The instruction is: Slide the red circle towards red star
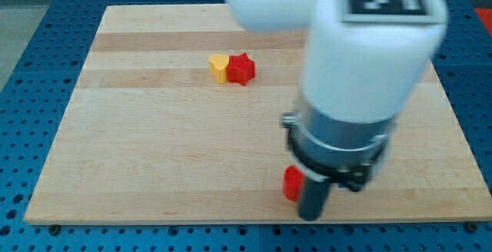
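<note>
Resting on a blue pegboard, the wooden board carries my tip; end effector in view.

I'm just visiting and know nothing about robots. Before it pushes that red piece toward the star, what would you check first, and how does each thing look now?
1. Red circle in sight: ok, though the arm partly covers it.
2. My tip placed against the circle: cannot tell; it sits just to the view's right of it, contact unclear.
3. Tip on the side away from the red star: ok roughly, since the star lies toward the view's upper left.
4. Path across the board between circle and star free of blocks: ok.
5. Yellow block out of the way: ok; it touches the star on its left side.
</note>
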### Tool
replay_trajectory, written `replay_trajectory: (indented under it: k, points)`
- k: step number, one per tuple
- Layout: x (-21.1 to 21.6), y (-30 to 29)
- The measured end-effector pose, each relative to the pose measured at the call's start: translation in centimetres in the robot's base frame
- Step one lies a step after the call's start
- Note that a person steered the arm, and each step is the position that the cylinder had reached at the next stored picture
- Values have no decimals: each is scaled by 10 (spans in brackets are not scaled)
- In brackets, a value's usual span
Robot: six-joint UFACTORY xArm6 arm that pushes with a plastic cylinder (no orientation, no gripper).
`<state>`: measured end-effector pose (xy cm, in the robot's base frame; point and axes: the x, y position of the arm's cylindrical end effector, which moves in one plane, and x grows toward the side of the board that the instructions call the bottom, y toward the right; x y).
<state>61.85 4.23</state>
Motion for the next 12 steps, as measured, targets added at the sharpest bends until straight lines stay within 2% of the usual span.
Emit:
replay_trajectory:
  k: [1,2,5,7,12]
  points:
    - [0,-38]
    - [0,-43]
    - [1,8]
    - [-3,8]
    - [-83,-6]
